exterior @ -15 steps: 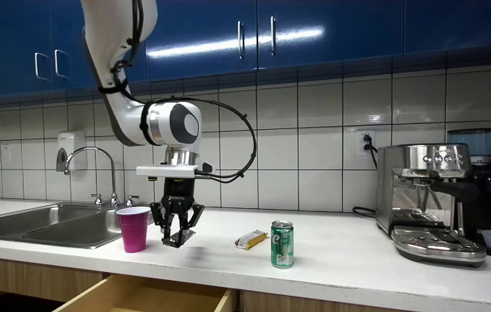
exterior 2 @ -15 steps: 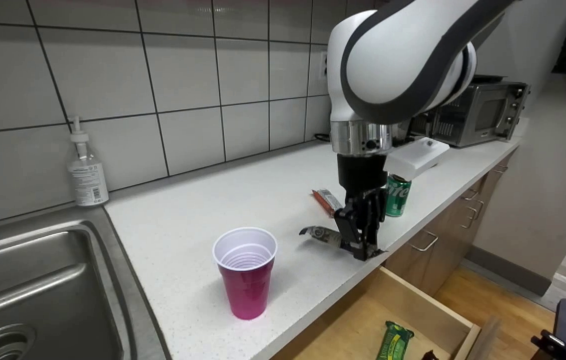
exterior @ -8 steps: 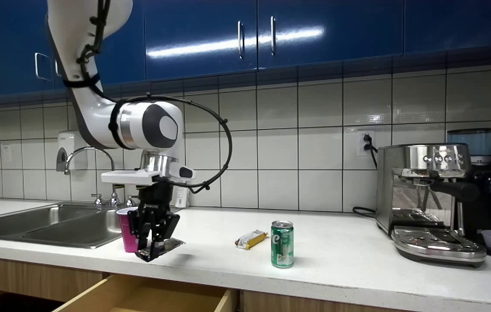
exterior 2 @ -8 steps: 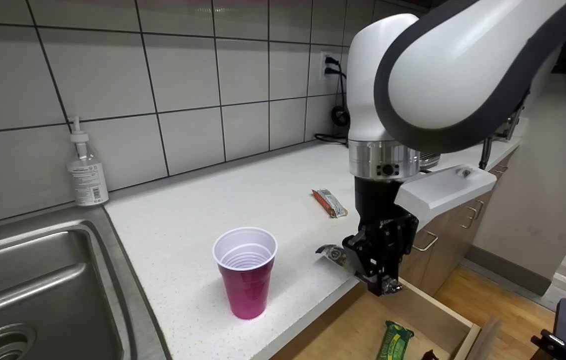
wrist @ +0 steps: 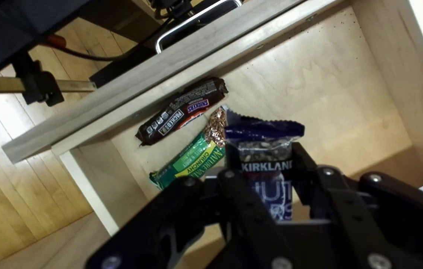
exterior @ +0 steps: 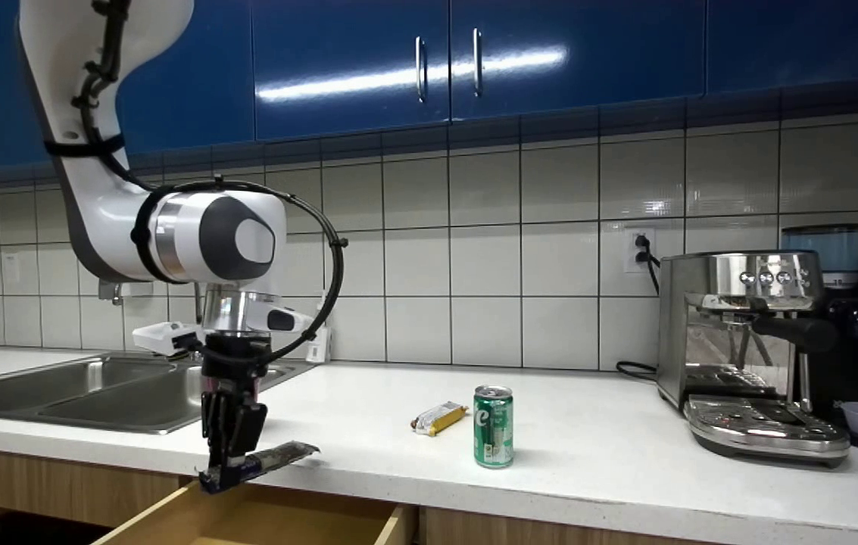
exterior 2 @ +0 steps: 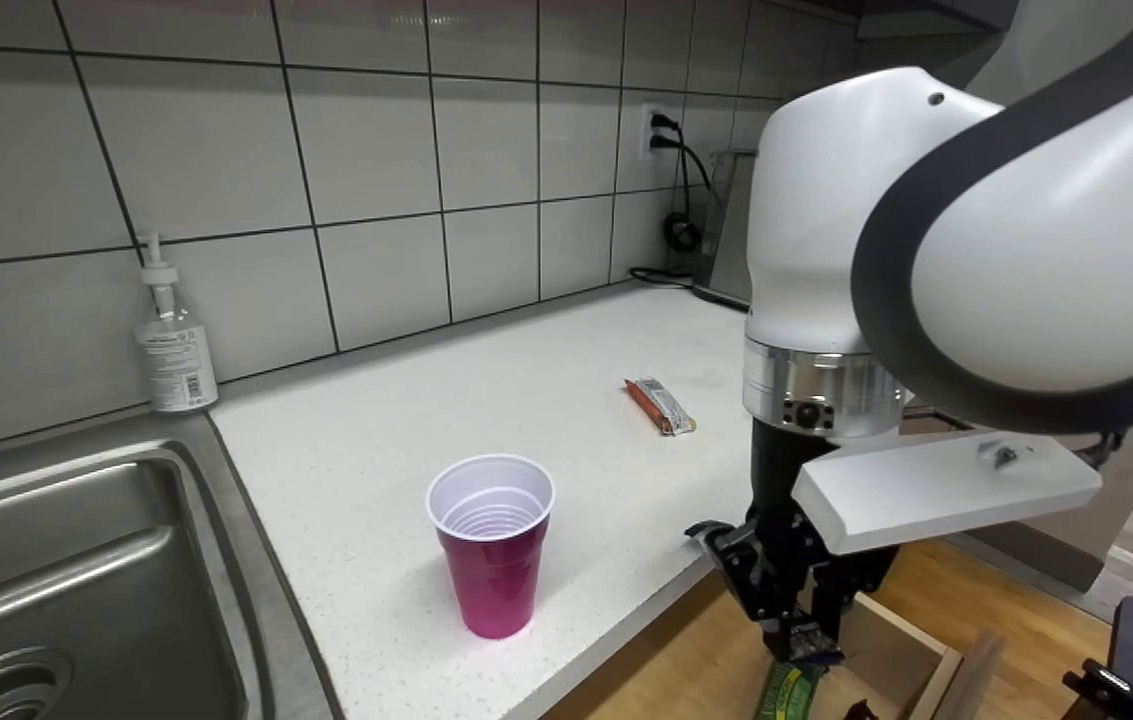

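My gripper (wrist: 266,154) is shut on a Kirkland nut bar (wrist: 265,130), with a finger on each side of the wrapper. One dark blue crimped end sticks out past the fingertips. In an exterior view the nut bar (exterior: 282,456) lies tilted across the gripper (exterior: 228,468), over the counter's front edge and the pulled-out drawer (exterior: 300,518). Below it, in the wrist view, the wooden drawer (wrist: 345,93) holds a green Nature Valley bar (wrist: 192,160) and a brown Snickers pack (wrist: 183,112). The gripper (exterior 2: 804,635) partly covers the green bar (exterior 2: 784,692) in an exterior view.
A pink cup (exterior 2: 493,585) stands on the counter beside the sink (exterior 2: 176,560). Further along are a yellow-and-silver wrapped bar (exterior: 440,418), a green can (exterior: 493,428) and an espresso machine (exterior: 739,341). A soap bottle (exterior 2: 176,350) stands by the wall.
The gripper has moved from above the counter out past its front edge, over the drawer, and has turned. The nut bar has travelled with it, held throughout.
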Tool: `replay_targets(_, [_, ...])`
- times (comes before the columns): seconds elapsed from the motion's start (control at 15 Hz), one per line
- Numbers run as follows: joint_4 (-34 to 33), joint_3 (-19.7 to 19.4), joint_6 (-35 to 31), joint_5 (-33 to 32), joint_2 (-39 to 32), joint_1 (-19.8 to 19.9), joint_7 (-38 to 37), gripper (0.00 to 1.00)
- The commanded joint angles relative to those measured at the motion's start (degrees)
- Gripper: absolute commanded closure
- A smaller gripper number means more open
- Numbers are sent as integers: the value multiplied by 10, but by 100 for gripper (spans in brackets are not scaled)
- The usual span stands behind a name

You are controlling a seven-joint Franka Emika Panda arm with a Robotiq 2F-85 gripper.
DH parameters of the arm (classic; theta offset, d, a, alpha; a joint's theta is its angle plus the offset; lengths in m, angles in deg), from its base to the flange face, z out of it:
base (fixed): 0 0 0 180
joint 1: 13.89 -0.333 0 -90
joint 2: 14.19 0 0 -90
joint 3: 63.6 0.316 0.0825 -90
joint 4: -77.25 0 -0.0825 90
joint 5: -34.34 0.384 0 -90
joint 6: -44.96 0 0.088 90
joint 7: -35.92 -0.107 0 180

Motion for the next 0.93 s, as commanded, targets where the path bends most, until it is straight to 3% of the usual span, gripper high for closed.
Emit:
replay_targets(0.0, [44,9,-31,-8,26,-2,-103,88])
replay_targets(0.4, [72,9,-59,-12,7,0,-196,88])
replay_targets(0.87, [59,-1,-107,-46,-57,-7,-290,88])
